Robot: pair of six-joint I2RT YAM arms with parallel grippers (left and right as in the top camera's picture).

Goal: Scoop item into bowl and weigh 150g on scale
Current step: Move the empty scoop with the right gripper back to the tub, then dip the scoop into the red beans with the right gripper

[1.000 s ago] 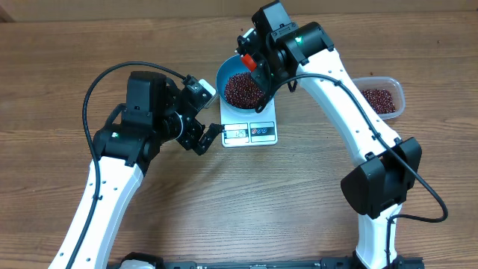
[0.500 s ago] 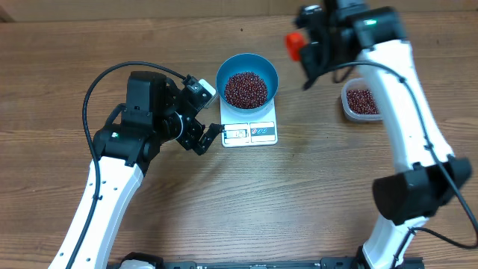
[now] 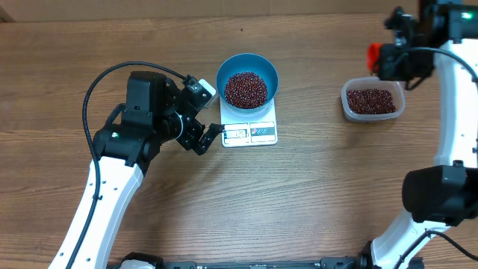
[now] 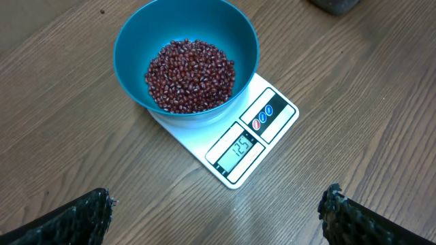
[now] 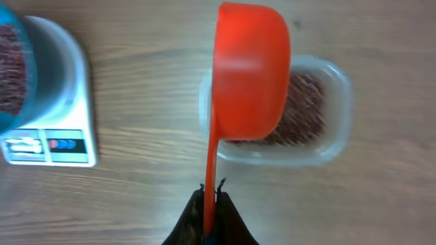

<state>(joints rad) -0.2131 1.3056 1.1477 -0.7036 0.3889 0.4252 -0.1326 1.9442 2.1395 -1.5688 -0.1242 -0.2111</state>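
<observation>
The blue bowl point(image 3: 247, 69) stands on the white scale point(image 3: 252, 133), holding a heap of dark red beans point(image 3: 246, 89). In the left wrist view the bowl point(image 4: 136, 41) and its beans point(image 4: 191, 75) sit on the scale point(image 4: 272, 112), whose display reads 125. My left gripper point(image 3: 208, 112) rests just left of the scale, open and empty, fingers point(image 4: 75, 218) wide apart. My right gripper point(image 3: 391, 61) is shut on the handle of an orange scoop point(image 3: 376, 54). Seen from the right wrist, the scoop point(image 5: 252, 75) hangs over the clear tub point(image 5: 334, 146), its cup tipped on its side.
The clear plastic tub point(image 3: 373, 112) with more beans point(image 3: 371, 100) stands to the right of the scale. My left arm and its black cable point(image 3: 112, 75) fill the table's left side. The right arm runs down the right edge.
My right arm has swung the scoop away from above the bowl, rightward, to above the clear tub. The left arm has not moved.
</observation>
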